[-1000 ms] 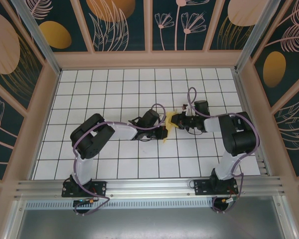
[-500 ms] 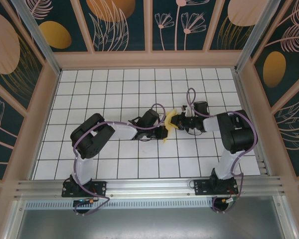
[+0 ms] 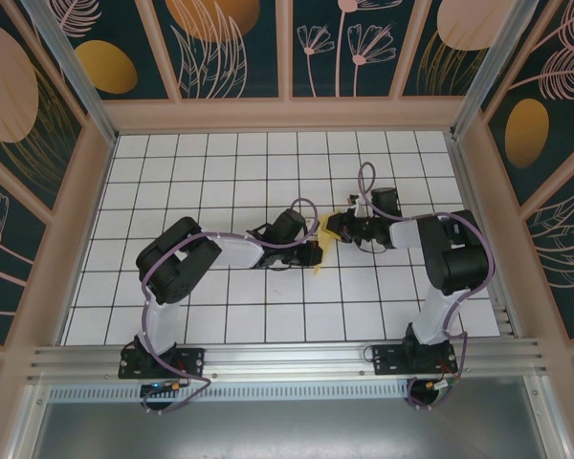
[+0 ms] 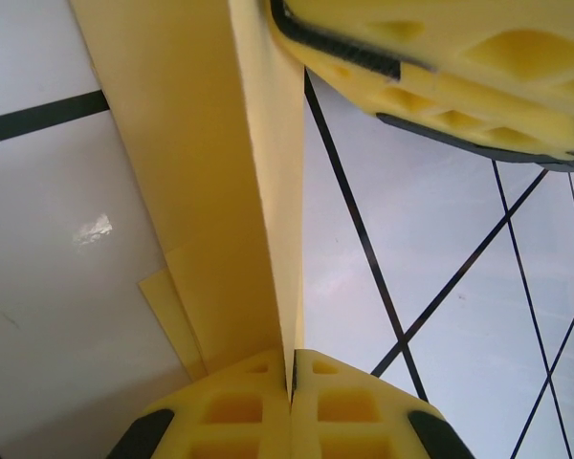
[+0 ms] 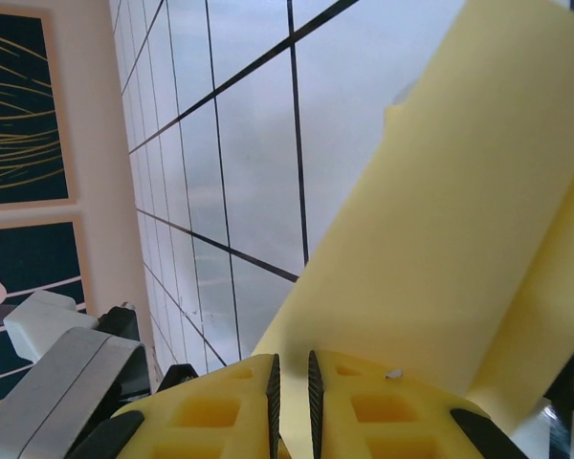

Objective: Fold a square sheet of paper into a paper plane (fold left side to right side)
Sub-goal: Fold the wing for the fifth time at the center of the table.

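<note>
Left end effector (image 4: 292, 382) still pinching yellow paper (image 3: 324, 228), right end effector partly open beside it

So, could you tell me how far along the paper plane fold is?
Done: the yellow paper already shows layered folds. In hand: the left gripper is shut on its edge, and the right gripper is partly open beside it. Left: no finished dart shape yet.

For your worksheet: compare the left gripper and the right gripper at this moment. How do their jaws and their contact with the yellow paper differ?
The left gripper has its jaws pressed together, pinching the paper edge-on; the right gripper shows a narrow gap, with the paper lying beside and above its fingers, grip unclear. From above, they face each other. Both have yellow fingers.
</note>
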{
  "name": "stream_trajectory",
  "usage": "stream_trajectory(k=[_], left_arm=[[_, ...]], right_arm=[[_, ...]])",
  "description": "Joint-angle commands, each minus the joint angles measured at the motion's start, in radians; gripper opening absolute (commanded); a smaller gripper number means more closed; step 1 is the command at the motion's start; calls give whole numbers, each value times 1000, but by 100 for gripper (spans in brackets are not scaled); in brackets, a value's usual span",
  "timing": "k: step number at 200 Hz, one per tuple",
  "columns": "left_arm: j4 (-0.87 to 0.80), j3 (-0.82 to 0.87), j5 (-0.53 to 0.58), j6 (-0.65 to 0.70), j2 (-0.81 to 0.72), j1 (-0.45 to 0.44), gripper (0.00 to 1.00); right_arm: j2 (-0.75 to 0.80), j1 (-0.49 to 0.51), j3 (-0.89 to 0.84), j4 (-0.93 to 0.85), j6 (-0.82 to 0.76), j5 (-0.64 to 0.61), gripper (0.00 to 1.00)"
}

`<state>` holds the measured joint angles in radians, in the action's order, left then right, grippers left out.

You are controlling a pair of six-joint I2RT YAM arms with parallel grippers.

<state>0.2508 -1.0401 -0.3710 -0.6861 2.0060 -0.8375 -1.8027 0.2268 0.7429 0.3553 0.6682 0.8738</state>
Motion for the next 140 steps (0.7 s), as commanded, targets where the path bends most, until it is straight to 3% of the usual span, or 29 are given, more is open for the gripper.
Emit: stream_trajectory(k=[1, 140], left_arm=[[-45, -1, -2, 4, 45, 3, 5], [-99, -18, 22, 40, -56, 30, 26]], right_arm=[[-1, 11, 30, -14, -13, -4, 20], [-24, 13, 42, -86, -41, -44, 20]])
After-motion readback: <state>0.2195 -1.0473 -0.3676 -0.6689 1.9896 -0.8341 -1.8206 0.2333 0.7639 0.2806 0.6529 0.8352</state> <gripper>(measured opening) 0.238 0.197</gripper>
